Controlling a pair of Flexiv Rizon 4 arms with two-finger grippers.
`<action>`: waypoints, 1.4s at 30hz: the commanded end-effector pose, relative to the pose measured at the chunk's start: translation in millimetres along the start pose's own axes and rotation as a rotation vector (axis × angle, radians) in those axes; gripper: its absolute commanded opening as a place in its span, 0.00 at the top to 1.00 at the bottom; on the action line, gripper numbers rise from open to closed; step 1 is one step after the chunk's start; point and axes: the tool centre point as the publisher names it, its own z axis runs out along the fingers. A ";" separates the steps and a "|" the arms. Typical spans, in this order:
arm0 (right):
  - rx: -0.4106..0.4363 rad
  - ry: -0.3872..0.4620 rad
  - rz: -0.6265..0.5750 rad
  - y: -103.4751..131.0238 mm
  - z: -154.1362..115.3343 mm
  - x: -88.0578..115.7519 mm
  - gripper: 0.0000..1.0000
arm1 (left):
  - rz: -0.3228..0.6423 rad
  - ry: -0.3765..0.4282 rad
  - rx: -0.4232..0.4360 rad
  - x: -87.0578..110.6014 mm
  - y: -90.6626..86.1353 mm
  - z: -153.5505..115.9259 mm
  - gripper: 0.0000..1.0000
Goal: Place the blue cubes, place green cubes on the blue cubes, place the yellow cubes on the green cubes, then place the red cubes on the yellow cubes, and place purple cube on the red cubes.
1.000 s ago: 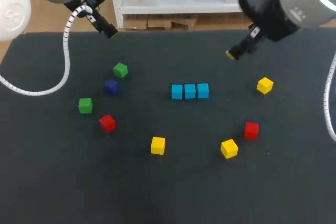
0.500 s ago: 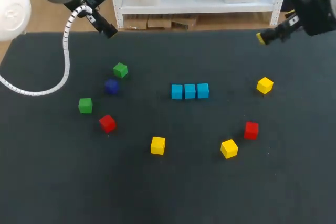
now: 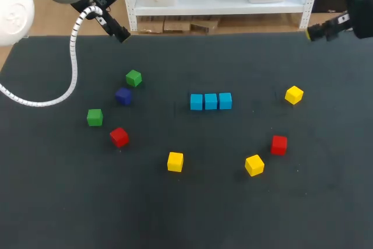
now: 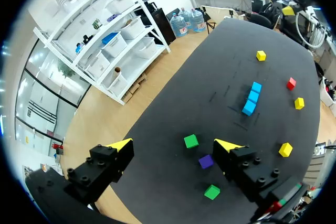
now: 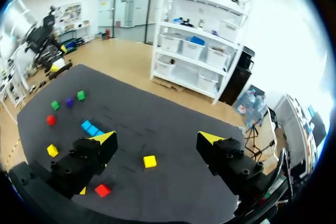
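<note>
Three blue cubes [image 3: 210,101] sit touching in a row running left to right, mid-table. The left gripper [image 4: 174,144] and right gripper [image 5: 156,137] are both spread wide.

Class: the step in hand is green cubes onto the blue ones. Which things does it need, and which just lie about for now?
Needed: blue cubes; far green cube; near green cube.
Lying about for now: purple cube; left red cube; right red cube; far yellow cube; near-left yellow cube; near-right yellow cube.
</note>
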 end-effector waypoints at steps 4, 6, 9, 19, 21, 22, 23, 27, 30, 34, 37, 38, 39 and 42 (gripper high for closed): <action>0.047 -0.190 0.034 -17.8 -10.4 13.5 0.00 | 0.003 0.000 0.003 0.7 0.9 -0.5 0.00; 0.054 -0.190 0.046 -23.3 -9.9 15.4 0.00 | 0.003 0.000 0.003 0.7 0.9 -0.5 0.00; 0.061 -0.189 0.050 -27.4 -8.4 17.7 0.00 | 0.003 0.000 0.003 0.7 0.9 -0.5 0.00; 0.062 -0.194 0.066 -33.3 -7.2 20.5 0.00 | 0.003 0.000 0.003 0.7 0.9 -0.5 0.00; 0.055 -0.194 0.062 -31.2 -6.9 20.2 0.00 | 0.003 0.000 0.003 0.7 0.9 -0.5 0.00; 0.050 -0.193 0.051 -29.6 -7.0 19.4 0.00 | 0.003 0.000 0.003 0.7 0.9 -0.5 0.00; 0.045 -0.192 0.042 -27.6 -6.8 18.3 0.00 | 0.003 0.000 0.003 0.7 0.9 -0.5 0.00; 0.045 -0.192 0.042 -27.6 -6.8 18.3 0.00 | 0.003 0.000 0.003 0.7 0.9 -0.5 0.00; 0.045 -0.192 0.042 -27.6 -6.8 18.3 0.00 | 0.003 0.000 0.003 0.7 0.9 -0.5 0.00; 0.045 -0.192 0.042 -27.6 -6.8 18.3 0.00 | 0.003 0.000 0.003 0.7 0.9 -0.5 0.00; 0.045 -0.192 0.042 -27.6 -6.8 18.3 0.00 | 0.003 0.000 0.003 0.7 0.9 -0.5 0.00; 0.045 -0.192 0.042 -27.6 -6.8 18.3 0.00 | 0.003 0.000 0.003 0.7 0.9 -0.5 0.00; 0.045 -0.192 0.042 -27.6 -6.8 18.3 0.00 | 0.003 0.000 0.003 0.7 0.9 -0.5 0.00; 0.045 -0.192 0.042 -27.6 -6.8 18.3 0.00 | 0.003 0.000 0.003 0.7 0.9 -0.5 0.00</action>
